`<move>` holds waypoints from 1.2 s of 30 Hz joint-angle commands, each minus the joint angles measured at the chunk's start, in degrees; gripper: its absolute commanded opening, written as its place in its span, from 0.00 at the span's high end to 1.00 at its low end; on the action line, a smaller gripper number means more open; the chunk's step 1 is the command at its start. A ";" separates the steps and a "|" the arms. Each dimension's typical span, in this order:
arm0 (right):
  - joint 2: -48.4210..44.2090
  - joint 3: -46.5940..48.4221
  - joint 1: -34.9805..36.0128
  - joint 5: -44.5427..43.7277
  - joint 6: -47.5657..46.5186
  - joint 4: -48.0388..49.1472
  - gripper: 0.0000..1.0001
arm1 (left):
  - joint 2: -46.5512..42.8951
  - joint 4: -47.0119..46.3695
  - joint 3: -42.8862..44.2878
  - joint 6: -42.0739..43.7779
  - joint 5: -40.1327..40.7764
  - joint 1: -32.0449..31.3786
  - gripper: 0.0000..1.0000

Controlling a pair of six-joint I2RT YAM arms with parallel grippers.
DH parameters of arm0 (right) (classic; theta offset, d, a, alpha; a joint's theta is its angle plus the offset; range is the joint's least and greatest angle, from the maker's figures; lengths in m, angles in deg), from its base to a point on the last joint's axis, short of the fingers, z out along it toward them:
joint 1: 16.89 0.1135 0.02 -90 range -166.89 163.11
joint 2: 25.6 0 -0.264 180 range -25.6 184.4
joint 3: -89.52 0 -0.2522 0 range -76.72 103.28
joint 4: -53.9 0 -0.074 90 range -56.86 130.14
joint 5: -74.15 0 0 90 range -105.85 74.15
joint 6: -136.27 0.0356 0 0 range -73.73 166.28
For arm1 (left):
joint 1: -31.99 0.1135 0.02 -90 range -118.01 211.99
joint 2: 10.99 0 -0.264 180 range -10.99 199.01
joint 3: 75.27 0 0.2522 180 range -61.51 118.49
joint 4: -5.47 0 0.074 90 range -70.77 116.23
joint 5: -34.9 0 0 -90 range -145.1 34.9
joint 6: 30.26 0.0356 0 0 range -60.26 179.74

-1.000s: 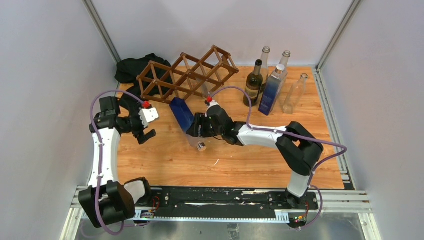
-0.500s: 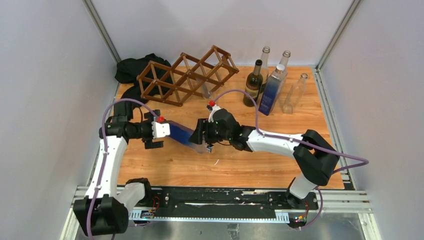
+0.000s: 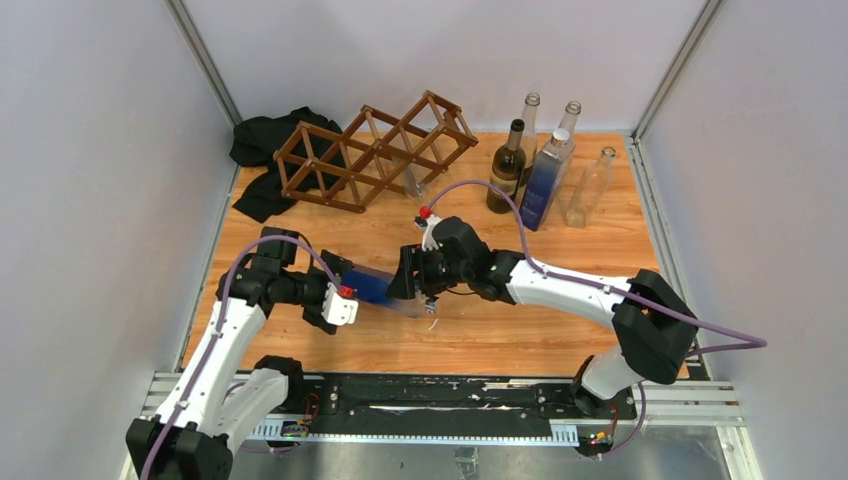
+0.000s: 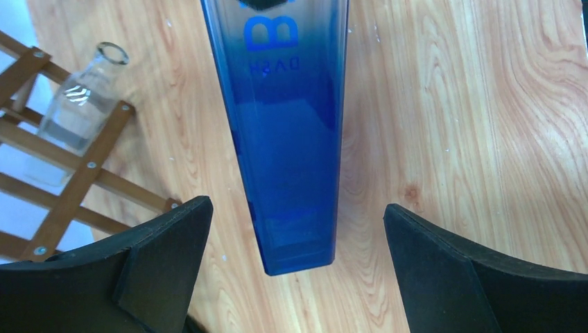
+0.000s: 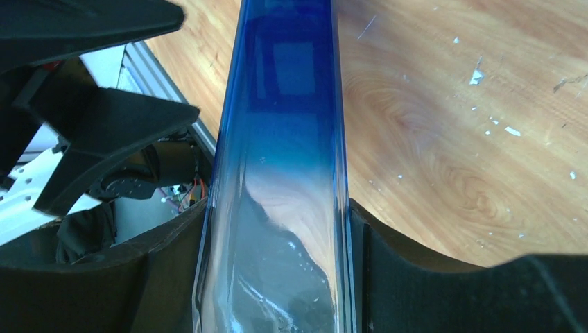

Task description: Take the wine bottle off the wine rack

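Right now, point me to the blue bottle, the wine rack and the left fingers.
blue bottle [image 4: 284,139]: left wrist view, middle of its flat blue side.
wine rack [image 3: 374,150]: top view, middle of the lattice.
left fingers [image 4: 163,253]: left wrist view, inner face of one finger.

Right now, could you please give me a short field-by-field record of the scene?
blue bottle: off the rack, lying sideways over the table
right gripper: shut on its clear end
left gripper: open, jaws either side of its blue base, not touching
wine rack: back left, holds a clear bottle
standing bottles: five, back right
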State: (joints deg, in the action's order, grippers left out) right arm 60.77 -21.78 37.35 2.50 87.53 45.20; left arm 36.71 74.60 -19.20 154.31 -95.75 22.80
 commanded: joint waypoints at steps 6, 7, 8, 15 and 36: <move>-6.15 3.42 -0.19 9.33 2.71 8.48 1.00 | 3.30 -6.86 -2.36 -3.57 4.66 -2.34 0.00; -6.32 3.36 -0.19 9.46 2.97 8.76 1.00 | 3.66 -6.97 -2.68 -4.14 4.88 -2.63 0.00; -6.52 3.34 -0.19 9.43 3.23 9.01 1.00 | 3.96 -7.03 -2.87 -4.65 5.18 -3.04 0.00; -6.95 3.56 -0.20 11.15 5.54 10.72 1.00 | 3.94 -16.18 -5.73 -11.06 9.18 -5.37 0.01; -31.10 -0.22 -4.58 -3.64 -7.96 -4.73 0.04 | 4.31 -23.49 4.65 -45.64 -7.55 -5.40 1.00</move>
State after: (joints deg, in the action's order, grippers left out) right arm 35.53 -21.06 33.89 2.52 83.97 41.53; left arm 40.28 55.78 -20.03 122.59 -97.01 17.14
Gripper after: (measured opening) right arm 0.951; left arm 0.654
